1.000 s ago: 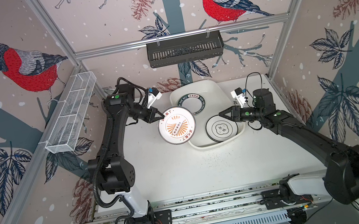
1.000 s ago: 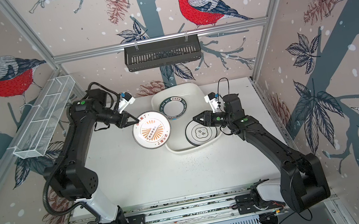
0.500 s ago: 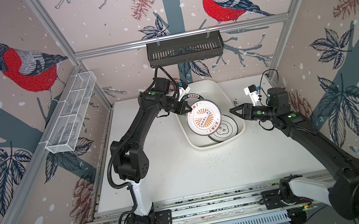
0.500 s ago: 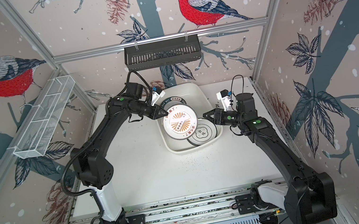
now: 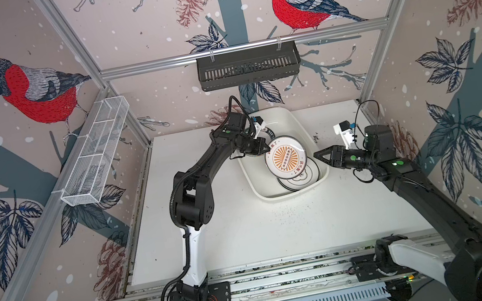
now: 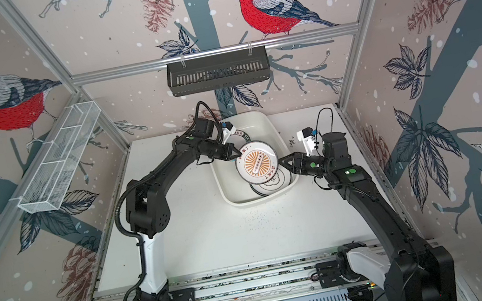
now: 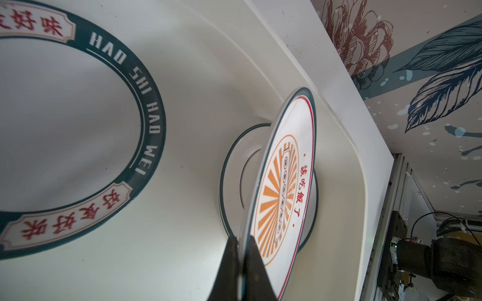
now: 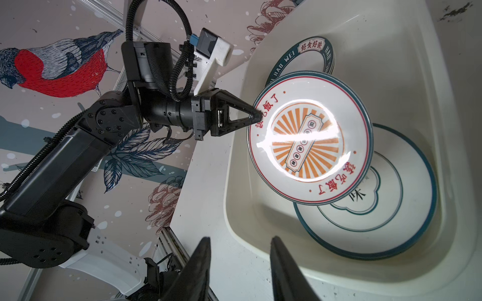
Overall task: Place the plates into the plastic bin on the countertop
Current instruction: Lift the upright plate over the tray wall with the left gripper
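The sunburst plate [image 5: 285, 158] is pinched at its rim by the left gripper [image 5: 266, 148], whose jaws are shut on it, as is seen plainly in the left wrist view [image 7: 241, 242]. From that pinch the plate reaches away from the gripper toward the right wall of the plastic bin [image 5: 249, 176], which stands at the far edge of the countertop [image 5: 246, 224]. Being round, the plate has no long axis; it is held face up and somewhat tilted over the bin's near end, partly above a stack of thin-rimmed plates [image 8: 391, 208]. Whether it touches that stack cannot be told. A lettered green-rimmed plate [image 7: 78, 104] lies at the bin's far end. The right gripper [image 5: 316, 155] is held part open and empty just outside the bin's right rim. Lowering and release are judged to fall to the left arm.
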`<state>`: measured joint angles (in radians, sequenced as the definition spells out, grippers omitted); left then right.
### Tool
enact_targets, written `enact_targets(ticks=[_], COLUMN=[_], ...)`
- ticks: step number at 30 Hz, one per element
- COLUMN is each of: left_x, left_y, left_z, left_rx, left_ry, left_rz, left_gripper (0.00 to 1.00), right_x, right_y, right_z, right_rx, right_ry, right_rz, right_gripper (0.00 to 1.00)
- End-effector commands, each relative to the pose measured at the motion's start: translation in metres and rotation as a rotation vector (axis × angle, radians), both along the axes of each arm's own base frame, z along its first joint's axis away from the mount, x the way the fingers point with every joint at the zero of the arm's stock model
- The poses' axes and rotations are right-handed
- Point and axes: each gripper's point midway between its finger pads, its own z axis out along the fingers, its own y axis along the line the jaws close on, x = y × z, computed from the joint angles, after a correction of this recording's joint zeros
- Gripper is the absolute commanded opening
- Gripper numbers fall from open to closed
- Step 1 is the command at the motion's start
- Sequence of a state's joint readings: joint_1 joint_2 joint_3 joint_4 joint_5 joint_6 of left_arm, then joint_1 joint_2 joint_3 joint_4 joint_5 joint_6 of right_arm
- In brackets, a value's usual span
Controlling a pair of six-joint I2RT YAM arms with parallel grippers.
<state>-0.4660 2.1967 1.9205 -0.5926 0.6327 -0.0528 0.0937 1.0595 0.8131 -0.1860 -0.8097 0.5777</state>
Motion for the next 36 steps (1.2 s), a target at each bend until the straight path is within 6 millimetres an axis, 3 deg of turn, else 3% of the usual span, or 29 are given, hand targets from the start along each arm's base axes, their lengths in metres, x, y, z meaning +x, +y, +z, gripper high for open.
enact_targets(ticks=[1,21,36], left_x=[0.002,-0.009,-0.009], left_y=[-0.019,-0.04,-0.038], left_z=[0.001,-0.04,-0.049], left_rx=[-0.037,0.005,0.034], left_ry=[-0.016,0.063,0.074], left_rz=[-0.02,-0.055,-0.039], left_gripper=[0.0,0.0,0.05], right_x=[-0.001,-0.001,0.001], right_y=[-0.003,-0.007,-0.008], right_z=[-0.003,-0.014,-0.022], right_rx=[-0.003,0.006,0.015], right_ry=[0.005,0.024,0.036], right_rz=[-0.014,-0.022,-0.029], right_gripper=[0.4,0.4,0.4])
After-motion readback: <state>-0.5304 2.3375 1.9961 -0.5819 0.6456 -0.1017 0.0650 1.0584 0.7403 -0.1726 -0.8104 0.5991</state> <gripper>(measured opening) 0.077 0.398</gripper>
